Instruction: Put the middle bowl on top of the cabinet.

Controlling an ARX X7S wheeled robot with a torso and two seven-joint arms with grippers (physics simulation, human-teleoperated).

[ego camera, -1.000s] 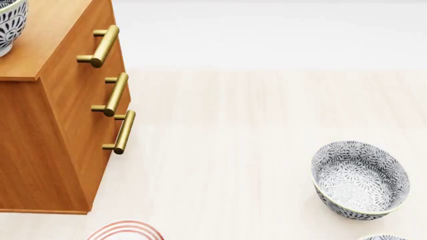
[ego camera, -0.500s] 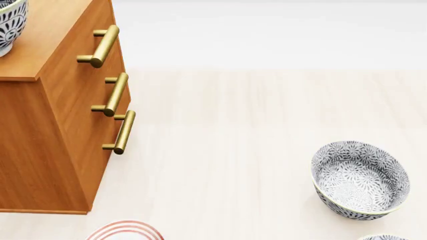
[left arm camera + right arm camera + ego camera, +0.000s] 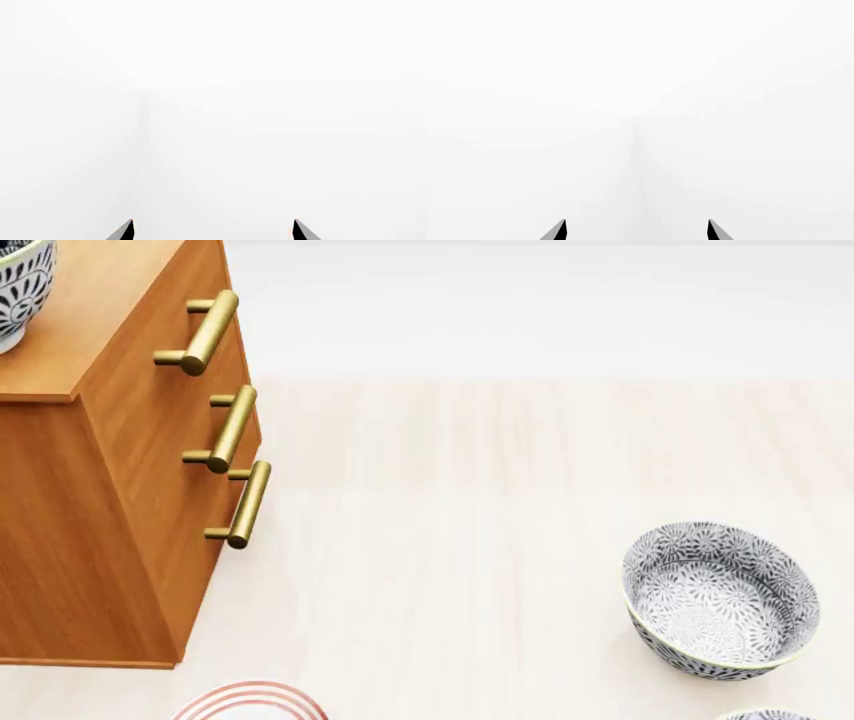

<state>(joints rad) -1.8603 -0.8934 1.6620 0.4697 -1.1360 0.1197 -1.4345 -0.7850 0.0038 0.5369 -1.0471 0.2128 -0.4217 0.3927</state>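
The middle bowl (image 3: 20,285), grey-blue and white patterned, stands on the flat top of the orange-brown cabinet (image 3: 120,490) at the head view's upper left, cut off by the frame edge. No arm shows in the head view. In the left wrist view my left gripper (image 3: 213,230) is open, its two dark fingertips (image 3: 125,231) far apart, with only blank white before them. In the right wrist view my right gripper (image 3: 636,230) is open the same way, nothing between its fingertips (image 3: 715,231).
A look-alike patterned bowl (image 3: 721,600) sits on the pale floor at the right. The rim of another bowl (image 3: 763,715) peeks in at the bottom edge. A white plate with red rings (image 3: 251,703) lies by the cabinet's front corner. Three brass handles (image 3: 230,428) stick out.
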